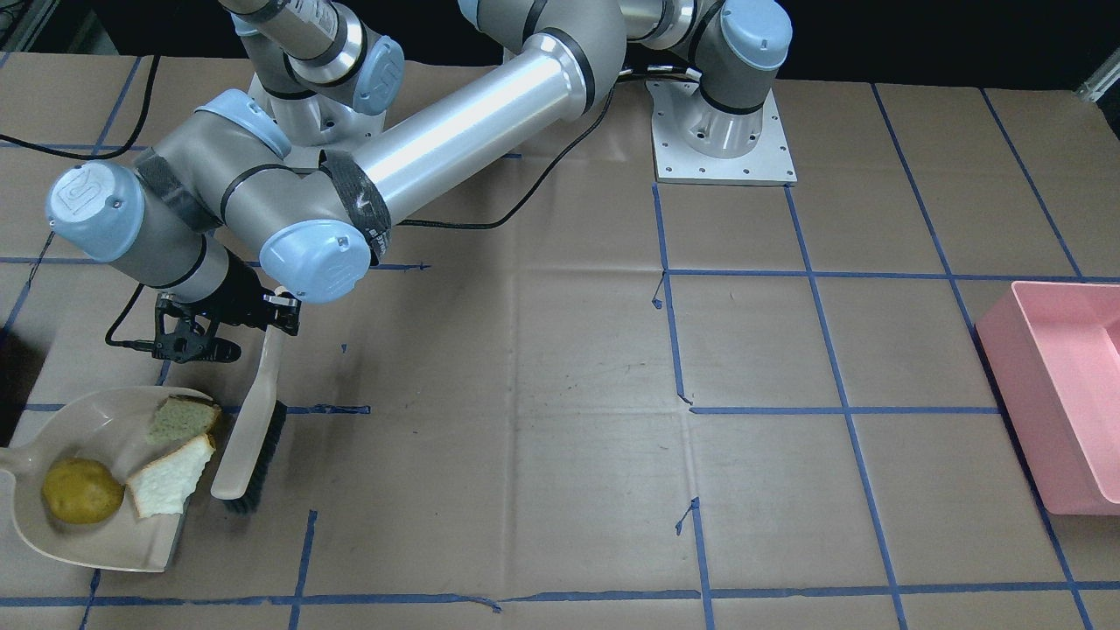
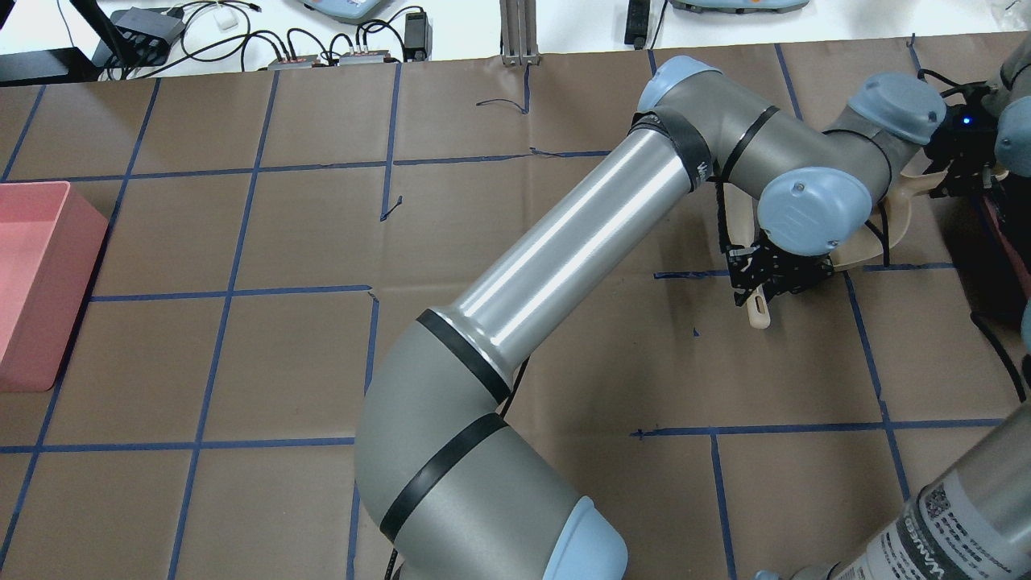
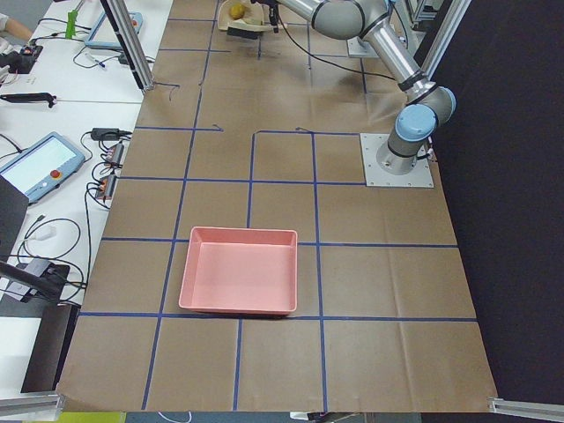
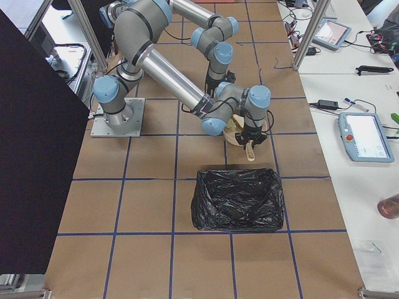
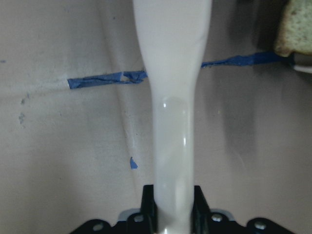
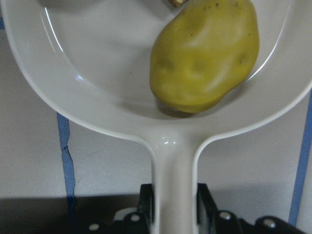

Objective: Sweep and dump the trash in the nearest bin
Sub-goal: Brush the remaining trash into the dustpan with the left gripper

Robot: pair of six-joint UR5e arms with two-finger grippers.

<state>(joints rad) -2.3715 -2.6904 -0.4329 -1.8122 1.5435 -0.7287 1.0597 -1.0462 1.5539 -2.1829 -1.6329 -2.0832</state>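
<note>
While the left arm reaches across the table [image 1: 525, 394] to the robot's right end, the left gripper [image 5: 174, 207] clamps narrowly on the tip of the cream handle of the brush [image 1: 249, 433]. The handle runs straight out from between the jaws. The brush head sits low at the table with its dark bristles just beside the open mouth of the dustpan [image 1: 96, 420], on the pan's left side. The right gripper [image 6: 174, 207] is closed on the dustpan's handle, one finger on either side of it.

All three pieces of trash lie inside the pan. The potato [image 1: 82, 491] rests deepest, near the handle. The bread [image 1: 171, 479] lies beside it at the pan's mouth, close to the brush. The sandwich chunk [image 1: 181, 418] sits at the mouth too, on the side nearer the robot.

A black bin [image 4: 237, 199] lined with a bag stands at the right end of the table, near the pan and brush. A pink bin [image 1: 1076, 367] sits at the far left end, well apart from them.
</note>
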